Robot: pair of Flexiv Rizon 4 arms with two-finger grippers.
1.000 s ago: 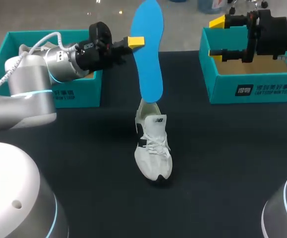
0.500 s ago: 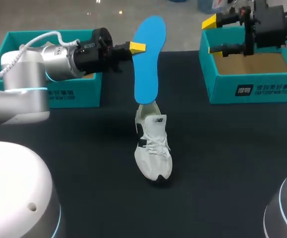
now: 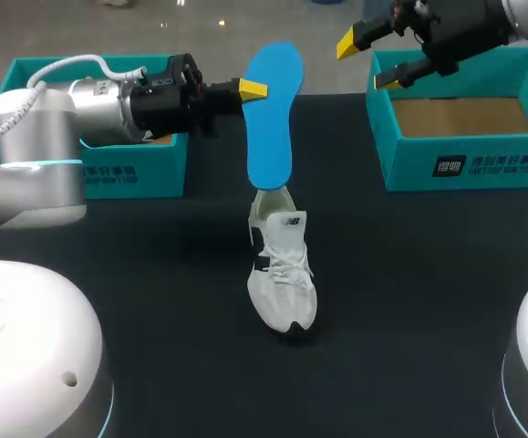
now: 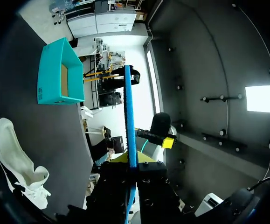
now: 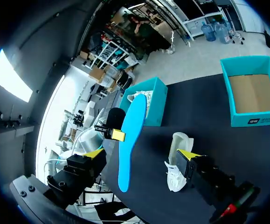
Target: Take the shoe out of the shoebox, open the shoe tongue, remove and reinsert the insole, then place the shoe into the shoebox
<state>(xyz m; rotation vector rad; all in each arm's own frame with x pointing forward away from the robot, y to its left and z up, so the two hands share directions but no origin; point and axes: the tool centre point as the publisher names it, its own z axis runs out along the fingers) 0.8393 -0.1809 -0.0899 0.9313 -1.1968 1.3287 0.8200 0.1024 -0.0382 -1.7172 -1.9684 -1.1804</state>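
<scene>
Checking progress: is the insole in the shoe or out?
Out: the blue insole is held upright over the white shoe, clamped in the left gripper.

Head camera above, behind — all three views share insole (image 3: 271, 114).

left arm (image 3: 54, 119) held level, jaws clamped; right arm (image 3: 469, 23) raised, jaws apart.

We saw a bright blue insole (image 3: 271, 114) at our left gripper (image 3: 254, 90), whose tips were yellow on a black body, like those of our right gripper (image 3: 364, 62). The shoe (image 3: 282, 274) below the left gripper was white with dark marks. The shoebox (image 3: 464, 137) under the right gripper was teal, black-printed and brown inside. The table (image 3: 409, 292) was black, and our left arm (image 3: 45, 164) was silver with a pale blue ring.
</scene>
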